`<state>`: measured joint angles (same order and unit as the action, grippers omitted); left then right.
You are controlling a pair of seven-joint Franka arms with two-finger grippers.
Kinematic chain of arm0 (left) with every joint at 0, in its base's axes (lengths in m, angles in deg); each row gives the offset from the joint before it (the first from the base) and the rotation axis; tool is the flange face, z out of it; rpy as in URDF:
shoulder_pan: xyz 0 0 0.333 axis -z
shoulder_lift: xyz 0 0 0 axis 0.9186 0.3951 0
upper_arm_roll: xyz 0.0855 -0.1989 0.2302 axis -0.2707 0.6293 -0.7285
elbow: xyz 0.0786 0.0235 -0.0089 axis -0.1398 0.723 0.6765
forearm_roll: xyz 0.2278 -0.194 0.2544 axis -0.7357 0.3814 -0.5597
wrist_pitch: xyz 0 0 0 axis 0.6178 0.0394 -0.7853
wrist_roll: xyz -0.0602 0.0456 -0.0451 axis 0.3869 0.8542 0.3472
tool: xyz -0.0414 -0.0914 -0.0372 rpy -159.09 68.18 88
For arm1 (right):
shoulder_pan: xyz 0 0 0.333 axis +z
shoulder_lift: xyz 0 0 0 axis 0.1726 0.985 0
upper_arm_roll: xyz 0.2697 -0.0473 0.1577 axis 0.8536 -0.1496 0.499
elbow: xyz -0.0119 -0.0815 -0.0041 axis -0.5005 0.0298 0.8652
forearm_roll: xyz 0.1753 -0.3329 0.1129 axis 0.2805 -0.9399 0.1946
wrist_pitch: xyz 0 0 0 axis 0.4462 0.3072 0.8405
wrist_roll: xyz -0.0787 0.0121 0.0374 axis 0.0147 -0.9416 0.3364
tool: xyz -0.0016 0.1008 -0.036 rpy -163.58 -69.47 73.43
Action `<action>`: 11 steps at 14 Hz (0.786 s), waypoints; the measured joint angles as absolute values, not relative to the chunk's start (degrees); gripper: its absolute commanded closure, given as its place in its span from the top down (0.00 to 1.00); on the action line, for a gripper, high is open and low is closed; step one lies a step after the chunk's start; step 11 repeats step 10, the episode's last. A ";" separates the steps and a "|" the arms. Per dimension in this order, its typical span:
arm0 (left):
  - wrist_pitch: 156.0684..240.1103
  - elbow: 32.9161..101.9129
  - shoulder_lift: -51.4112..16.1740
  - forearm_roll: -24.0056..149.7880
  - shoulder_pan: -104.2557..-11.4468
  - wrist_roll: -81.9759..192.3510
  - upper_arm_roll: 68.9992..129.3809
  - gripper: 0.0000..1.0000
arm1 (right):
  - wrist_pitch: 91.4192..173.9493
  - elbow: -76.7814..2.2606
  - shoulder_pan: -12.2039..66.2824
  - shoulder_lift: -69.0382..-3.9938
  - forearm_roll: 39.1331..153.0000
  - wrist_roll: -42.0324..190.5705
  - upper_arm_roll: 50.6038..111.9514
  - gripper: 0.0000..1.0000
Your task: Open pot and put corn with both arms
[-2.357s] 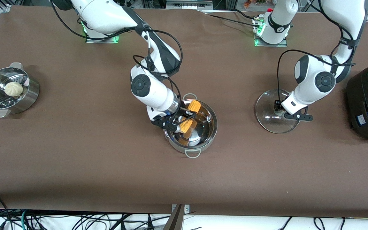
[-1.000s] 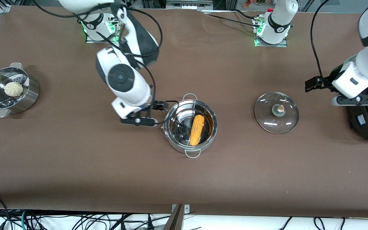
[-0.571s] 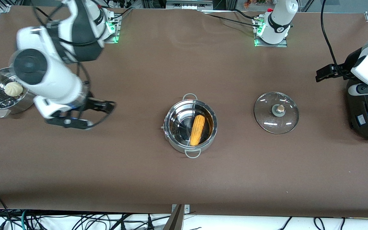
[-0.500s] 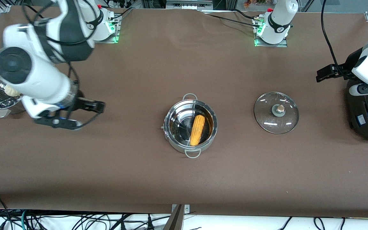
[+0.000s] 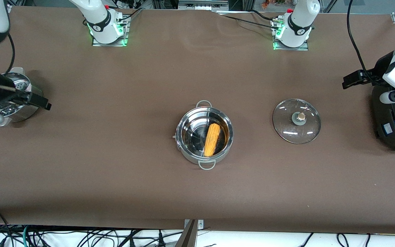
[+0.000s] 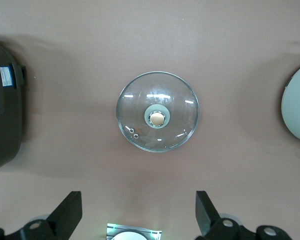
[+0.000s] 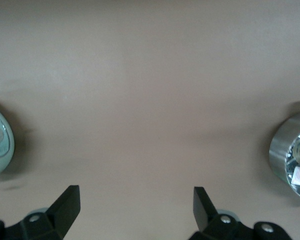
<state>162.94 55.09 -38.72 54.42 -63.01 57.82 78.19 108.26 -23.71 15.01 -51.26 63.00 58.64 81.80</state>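
Observation:
The steel pot (image 5: 187, 118) stands open in the middle of the table, with the yellow-orange corn (image 5: 212, 139) lying in it. Its glass lid (image 5: 288, 132) lies flat on the table beside it, toward the left arm's end, and also shows in the left wrist view (image 6: 140, 100). My left gripper (image 5: 362, 92) is open and empty, up beside the black cooker; its wrist view (image 6: 138, 212) looks down on the lid. My right gripper (image 7: 135, 200) is open and empty over the steamer at the right arm's end, with one of its fingers (image 5: 36, 101) in the front view.
A perforated steel steamer (image 5: 29, 109) with a white bun, mostly hidden under the right hand, stands at the right arm's end and shows in the right wrist view (image 7: 285, 150). A black round cooker (image 5: 394, 127) stands at the left arm's end.
The right gripper let go of the corn in the pot and swung away to over the steamer. The left gripper let go of the lid and rose to beside the cooker.

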 measured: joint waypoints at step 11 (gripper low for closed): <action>161.81 54.27 -40.07 54.47 -64.63 57.82 78.28 1.00 | 115.65 -39.16 11.16 -62.07 59.62 68.62 86.23 1.00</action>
